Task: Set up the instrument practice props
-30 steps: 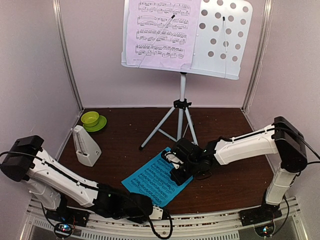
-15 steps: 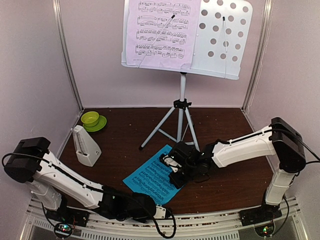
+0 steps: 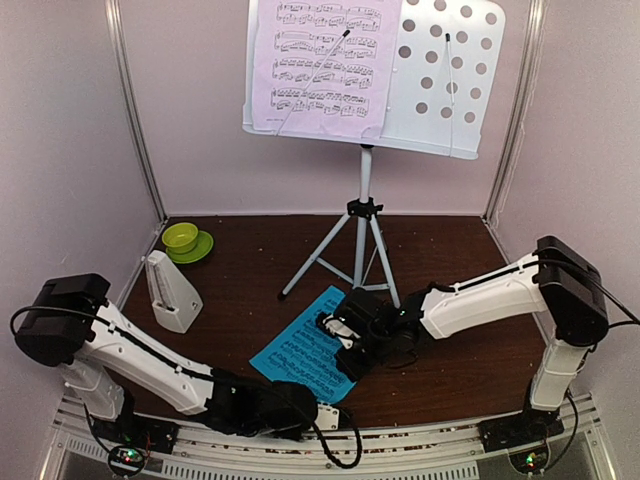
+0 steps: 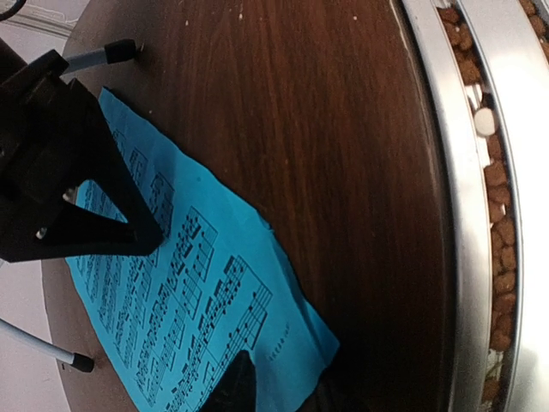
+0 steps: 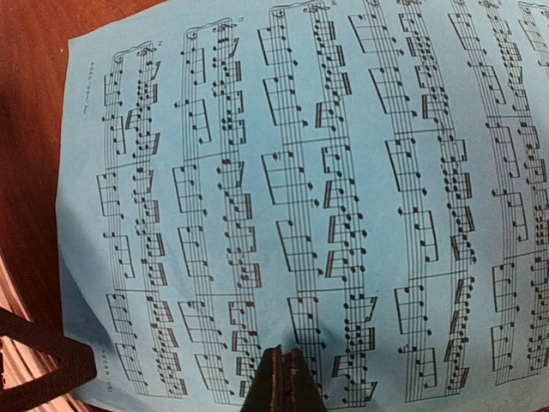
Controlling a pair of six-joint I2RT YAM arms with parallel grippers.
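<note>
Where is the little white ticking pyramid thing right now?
In the top view, the white metronome stands on the left side of the table, just in front of the green bowl and saucer and left of the music stand's tripod.

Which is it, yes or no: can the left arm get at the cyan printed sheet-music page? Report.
Probably yes. The left claw sits at the near corner of the cyan printed sheet-music page with nothing between; the shut right claw rests on the page farther in, off that path.

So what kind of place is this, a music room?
Probably a small robot test booth dressed as a music corner: plain walls close in a table, with two robot arms, a music stand and a metronome.
</note>
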